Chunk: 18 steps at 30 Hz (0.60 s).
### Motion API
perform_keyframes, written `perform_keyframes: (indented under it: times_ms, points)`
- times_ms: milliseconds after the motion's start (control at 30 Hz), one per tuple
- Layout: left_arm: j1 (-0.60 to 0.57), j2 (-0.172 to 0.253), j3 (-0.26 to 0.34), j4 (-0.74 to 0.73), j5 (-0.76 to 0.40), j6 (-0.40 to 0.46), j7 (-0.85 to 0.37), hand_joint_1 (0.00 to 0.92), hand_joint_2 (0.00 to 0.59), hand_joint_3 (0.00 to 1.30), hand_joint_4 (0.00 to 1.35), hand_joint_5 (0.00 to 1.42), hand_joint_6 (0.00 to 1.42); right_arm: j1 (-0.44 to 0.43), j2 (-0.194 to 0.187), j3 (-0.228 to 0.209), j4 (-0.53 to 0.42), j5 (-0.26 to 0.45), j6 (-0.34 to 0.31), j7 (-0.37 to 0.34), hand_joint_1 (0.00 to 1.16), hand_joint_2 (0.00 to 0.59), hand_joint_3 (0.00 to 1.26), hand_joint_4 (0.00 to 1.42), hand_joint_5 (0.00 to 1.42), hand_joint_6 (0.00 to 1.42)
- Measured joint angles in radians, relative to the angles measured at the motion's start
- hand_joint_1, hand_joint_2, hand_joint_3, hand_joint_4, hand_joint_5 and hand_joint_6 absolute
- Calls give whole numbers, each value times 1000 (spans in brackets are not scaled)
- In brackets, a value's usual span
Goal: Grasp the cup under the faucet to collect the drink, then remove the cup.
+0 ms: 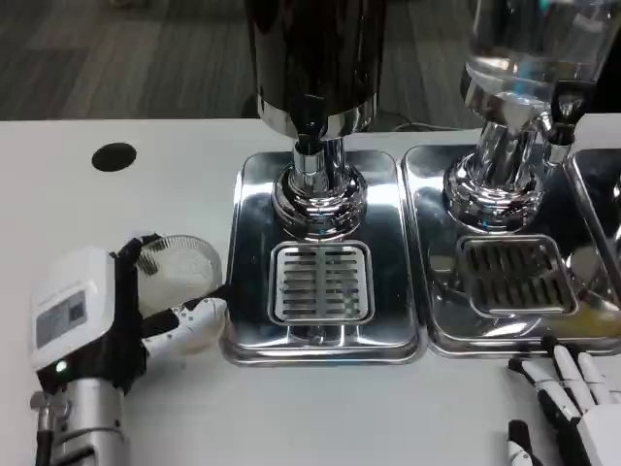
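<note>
— Robot hand on the left (146, 306), what's it doing?

— It's wrapped around the clear cup (179, 262), fingers at the near side of it, out on the tabletop (146, 408) just left of the left drip tray (247, 252). So the cup is held, but it isn't under any faucet yet.

— And the other robot hand?

— The right one (572, 408) sits at the near right edge, fingers spread and grasping nothing.

— How far along would you put the task, then?

— Early, I'd judge. The grasp looks made. What's left is carrying the cup right onto the grate (320, 282) beneath the dark dispenser's faucet (310, 126), collecting the drink, then pulling the cup away. I can't see any liquid in the cup, though it's transparent and hard to read.

— Counts?

— One cup. Two dispensers: a dark one (310, 49) at the far middle and a clear one (534, 39) at the far right. Two full drip trays, each with one slotted grate, the second tray (432, 194) being under the clear dispenser; the edge of a third tray shows at the far right. One black round hole (114, 156) in the tabletop at the far left.
</note>
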Motion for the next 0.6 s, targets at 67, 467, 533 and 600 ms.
perform_keyframes:
  times_ms: [67,467,533,600]
  points:
    - [4,-2,0,0,3,0,11,568,52,638,597,895,1267,0,0,0,0,0,-1,0,221,503,186,19,0,131]
    - [25,-14,8,-92,30,-1,39,577,53,645,597,886,1264,0,0,0,0,3,-2,-1,218,503,187,20,2,131]
    - [25,-18,8,-101,30,-2,39,577,53,645,597,883,1264,0,0,0,0,3,-2,-1,218,503,187,20,2,131]
    - [25,-23,7,-109,31,-2,40,578,53,645,597,880,1250,0,0,-1,-1,3,-2,-1,218,503,187,20,2,131]
